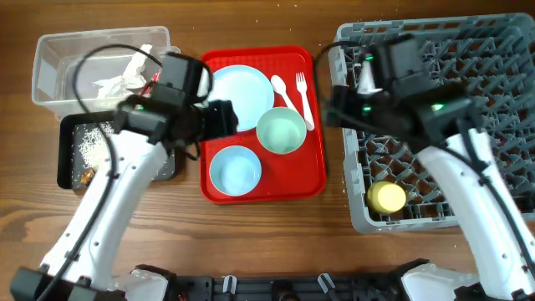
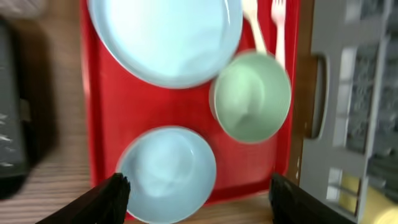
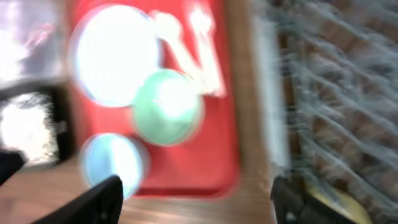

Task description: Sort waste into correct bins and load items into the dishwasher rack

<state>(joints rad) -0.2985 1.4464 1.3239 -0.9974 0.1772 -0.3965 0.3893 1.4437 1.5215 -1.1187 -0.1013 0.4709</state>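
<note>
The red serving tray (image 1: 313, 125) holds a pale blue plate (image 1: 247, 84), a green bowl (image 1: 282, 131), a blue bowl (image 1: 235, 170) and a white fork and spoon (image 1: 294, 94). My left gripper (image 1: 222, 118) hangs open and empty over the tray's left side; in the left wrist view (image 2: 199, 202) its fingers straddle the blue bowl (image 2: 166, 174) from above. My right gripper (image 1: 334, 104) is open and empty over the rack's left edge; its wrist view (image 3: 196, 199) is blurred. The yellow cup (image 1: 387, 197) sits in the grey dishwasher rack (image 1: 501, 50).
The clear tub (image 1: 50, 71) at the back left holds white napkins (image 1: 117, 79) and a red-and-white wrapper (image 1: 153, 77). The black tray (image 1: 71, 159) in front of it holds crumbly scraps (image 1: 88, 142). Bare wood runs along the table's front.
</note>
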